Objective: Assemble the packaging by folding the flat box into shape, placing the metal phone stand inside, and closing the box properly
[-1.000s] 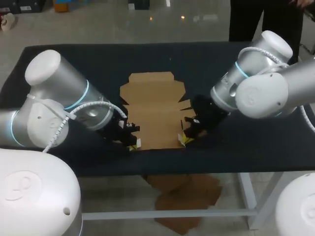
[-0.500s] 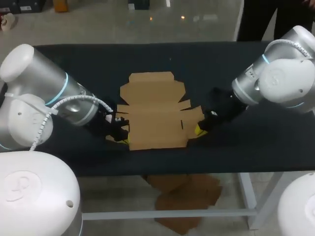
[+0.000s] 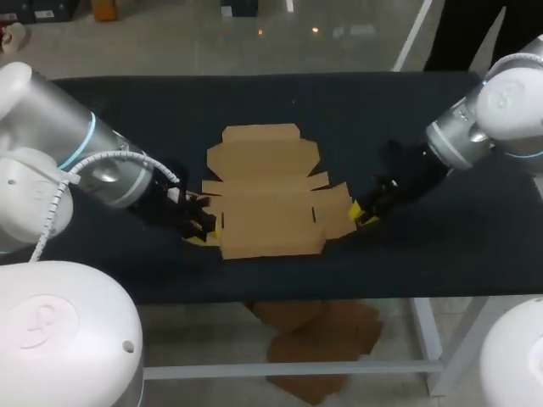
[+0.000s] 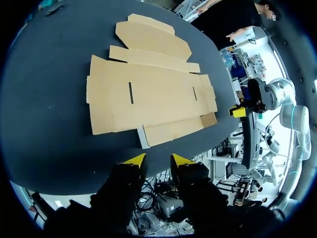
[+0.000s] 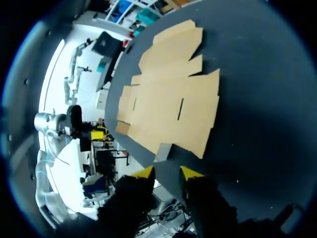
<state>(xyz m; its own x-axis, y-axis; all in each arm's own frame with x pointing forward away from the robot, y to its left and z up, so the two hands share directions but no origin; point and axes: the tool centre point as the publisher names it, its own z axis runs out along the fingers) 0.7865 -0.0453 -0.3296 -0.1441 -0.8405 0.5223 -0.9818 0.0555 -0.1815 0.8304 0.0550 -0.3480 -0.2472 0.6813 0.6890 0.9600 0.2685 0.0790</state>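
Note:
The flat brown cardboard box [image 3: 270, 197] lies unfolded in the middle of the black table, also seen in the left wrist view [image 4: 148, 96] and the right wrist view [image 5: 173, 109]. My left gripper [image 3: 204, 227] sits low at the box's front left corner, just off the cardboard. Its fingers [image 4: 157, 161] are open with nothing between them. My right gripper [image 3: 365, 212] sits at the box's right side flap, a little apart from it, open and holding nothing [image 5: 167, 172]. No metal phone stand shows in any view.
The black table [image 3: 356, 110] has its front edge just in front of the box and both grippers. Across the cardboard, each wrist view shows the other arm's gripper: the right one [image 4: 239, 110] and the left one [image 5: 98, 134].
Both grippers have opened and drawn outward from the box's front corners. The small end tabs they held still stand folded up.

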